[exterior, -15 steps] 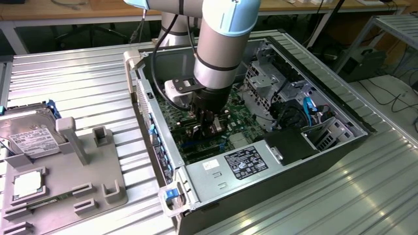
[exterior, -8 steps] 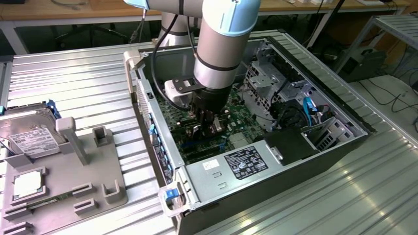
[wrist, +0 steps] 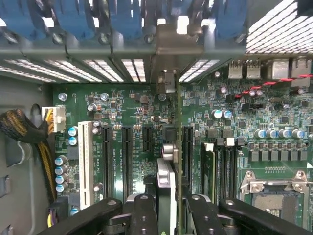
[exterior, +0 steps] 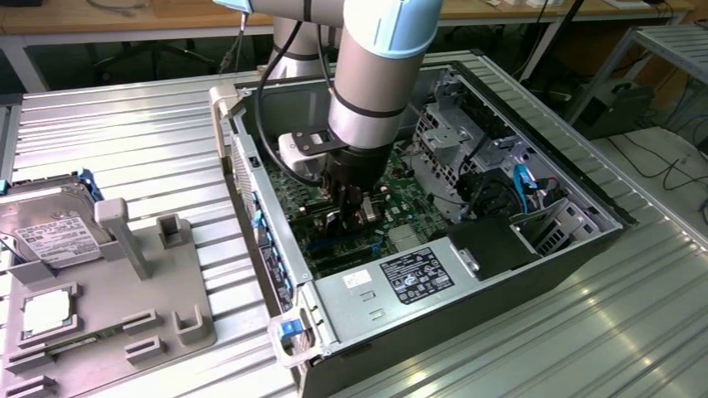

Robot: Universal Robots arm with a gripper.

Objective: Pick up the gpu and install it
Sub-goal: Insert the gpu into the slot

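Inside the open computer case [exterior: 575,186], the arm reaches down over the green motherboard [exterior: 415,217]. My gripper [exterior: 351,211] hangs low near the case's rear wall. In the wrist view the gpu [wrist: 167,178] appears edge-on, standing upright between the black fingers [wrist: 145,211]. My gripper [wrist: 167,205] is shut on it. The card's green board edge runs along a long black expansion slot [wrist: 186,152], and its silver bracket end [wrist: 167,81] points at the slotted rear wall. I cannot tell whether the card is seated in the slot.
More black slots [wrist: 126,156] and a white one [wrist: 86,164] lie beside the card. An open CPU socket [wrist: 274,192] and a yellow-black cable bundle [wrist: 22,129] flank them. Outside the case, a grey fixture [exterior: 166,290] holds a hard drive [exterior: 50,230] and a CPU chip [exterior: 50,311].
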